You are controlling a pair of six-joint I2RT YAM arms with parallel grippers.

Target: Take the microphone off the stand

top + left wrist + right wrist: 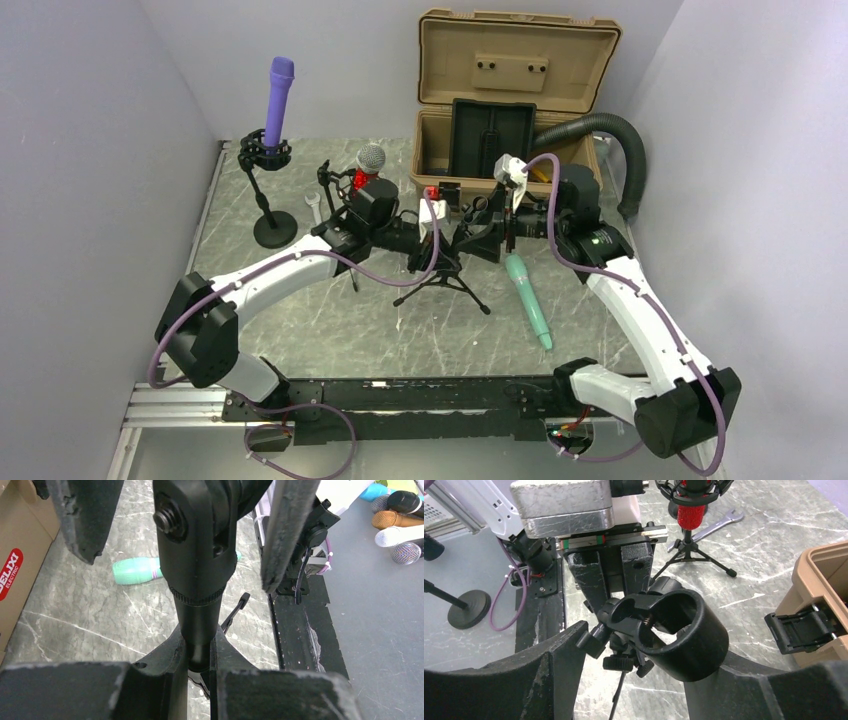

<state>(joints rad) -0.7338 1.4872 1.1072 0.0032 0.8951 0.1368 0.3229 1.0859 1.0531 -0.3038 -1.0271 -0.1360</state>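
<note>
Left gripper [199, 652]: clenched on the pole of the black tripod stand [443, 275], low, under the swivel joint.

Clip [704, 647] at the stand's head: empty, 1 open ring.

Right gripper [651, 670]: released, 2 fingers spread either side of the clip, gripping nothing.

Teal microphone [528, 300]: out of the stand, flat on the marble table [330, 320], just right of the tripod legs. Long axis runs far to near, slanting rightward. Thick head toward the tan case [500, 110], thin tail toward the near edge.

Judgement: removal looks done. For now, hold the left clamp firm so the tripod cannot tip. Close the right fingers on the clip.
</note>
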